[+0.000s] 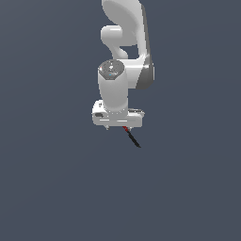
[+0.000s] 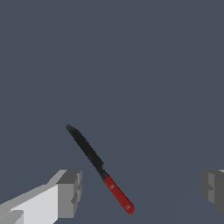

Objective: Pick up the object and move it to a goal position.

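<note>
The object point(image 2: 99, 168) is a very slender knife with a black blade and a red handle. In the wrist view it lies slanted on the grey-blue floor between my two fingers, nearer to the one finger point(image 2: 70, 192) than to the other. My gripper point(image 2: 142, 191) is open wide and empty, and hangs above the object. In the exterior view the white hand point(image 1: 117, 117) points down. The object point(image 1: 133, 139) sticks out from under its edge toward the exterior view's right, red end closest to the hand. The fingertips are just visible there.
A plain grey-blue floor point(image 1: 52, 179) fills both views. The white arm point(image 1: 124, 37) rises behind the hand toward the top of the exterior view. No goal marker shows.
</note>
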`<state>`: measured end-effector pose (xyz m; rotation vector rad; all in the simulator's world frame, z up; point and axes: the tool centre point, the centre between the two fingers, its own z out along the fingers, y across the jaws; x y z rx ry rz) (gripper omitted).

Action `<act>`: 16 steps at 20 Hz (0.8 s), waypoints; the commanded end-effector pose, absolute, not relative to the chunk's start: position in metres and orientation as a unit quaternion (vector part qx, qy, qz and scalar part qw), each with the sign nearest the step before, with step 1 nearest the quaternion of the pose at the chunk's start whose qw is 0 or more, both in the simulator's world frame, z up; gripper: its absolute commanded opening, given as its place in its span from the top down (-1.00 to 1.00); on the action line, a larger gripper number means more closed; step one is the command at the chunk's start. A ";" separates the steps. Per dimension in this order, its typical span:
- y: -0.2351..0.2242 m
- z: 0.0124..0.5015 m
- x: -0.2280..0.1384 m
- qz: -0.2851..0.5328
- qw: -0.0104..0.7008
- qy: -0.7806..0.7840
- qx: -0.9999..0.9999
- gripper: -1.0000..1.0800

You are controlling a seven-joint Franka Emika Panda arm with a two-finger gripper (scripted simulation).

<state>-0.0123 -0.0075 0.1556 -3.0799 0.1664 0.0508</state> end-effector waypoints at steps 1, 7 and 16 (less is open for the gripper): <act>-0.006 0.155 -0.013 0.016 0.028 0.051 -0.998 -0.92; -0.001 0.142 -0.018 0.014 0.022 0.017 -1.000 -0.92; 0.021 0.100 -0.042 0.008 0.007 -0.108 -0.994 -0.92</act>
